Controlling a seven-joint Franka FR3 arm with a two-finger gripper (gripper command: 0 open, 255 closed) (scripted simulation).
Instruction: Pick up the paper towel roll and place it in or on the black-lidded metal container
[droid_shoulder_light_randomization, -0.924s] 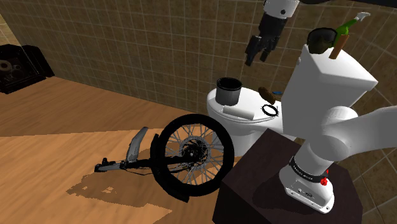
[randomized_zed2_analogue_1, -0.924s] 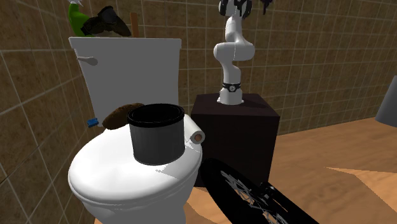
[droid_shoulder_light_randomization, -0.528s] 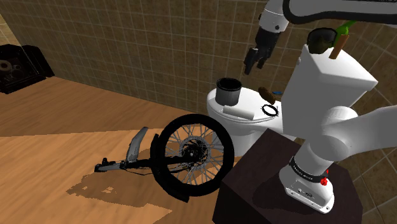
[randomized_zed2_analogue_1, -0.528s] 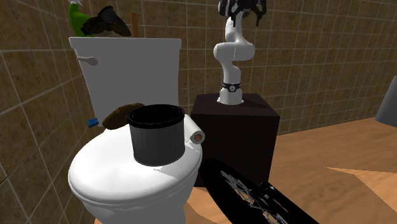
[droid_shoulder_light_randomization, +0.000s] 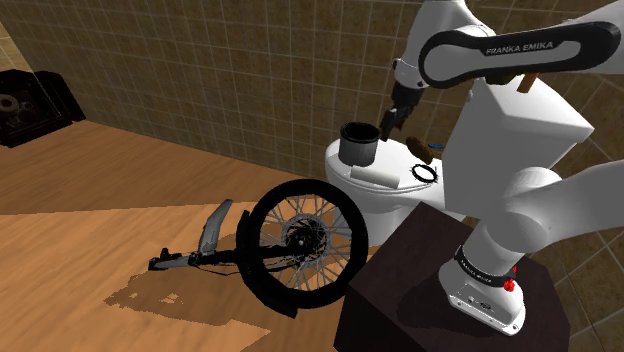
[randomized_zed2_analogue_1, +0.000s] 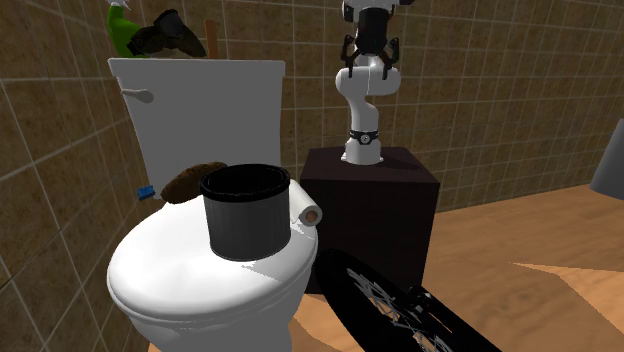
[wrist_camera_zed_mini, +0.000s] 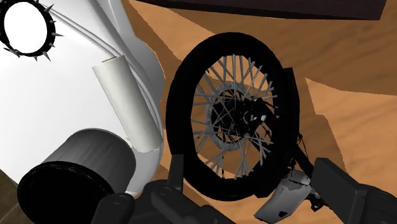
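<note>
The paper towel roll (droid_shoulder_light_randomization: 378, 177) is a white tube lying on its side on the closed white toilet lid (droid_shoulder_light_randomization: 345, 190), near the lid's edge. Beside it stands the dark grey container (droid_shoulder_light_randomization: 358, 143), upright, with a black rim and an open top. Both also appear in the second exterior view, roll (randomized_zed2_analogue_1: 308, 211) next to container (randomized_zed2_analogue_1: 246, 212). My gripper (droid_shoulder_light_randomization: 388, 120) hangs open high above the lid, well above the container's rim and apart from both. In the wrist view the roll (wrist_camera_zed_mini: 124, 102) and the container (wrist_camera_zed_mini: 76, 175) lie ahead of the gripper (wrist_camera_zed_mini: 251, 191), nothing between its fingers.
A black spiked ring (droid_shoulder_light_randomization: 424, 172) and a brown object (droid_shoulder_light_randomization: 420, 150) lie on the lid near the tank (droid_shoulder_light_randomization: 520, 130). Goggles (randomized_zed2_analogue_1: 165, 38) and a green bottle (randomized_zed2_analogue_1: 125, 25) sit on the tank. A bicycle wheel (droid_shoulder_light_randomization: 300, 240) leans against the toilet beside the dark stand (droid_shoulder_light_randomization: 400, 290).
The arm has swung down and forward. The gripper dropped from high by the wall to a lower height, still well above the toilet lid and the container. The roll and container have not moved.
</note>
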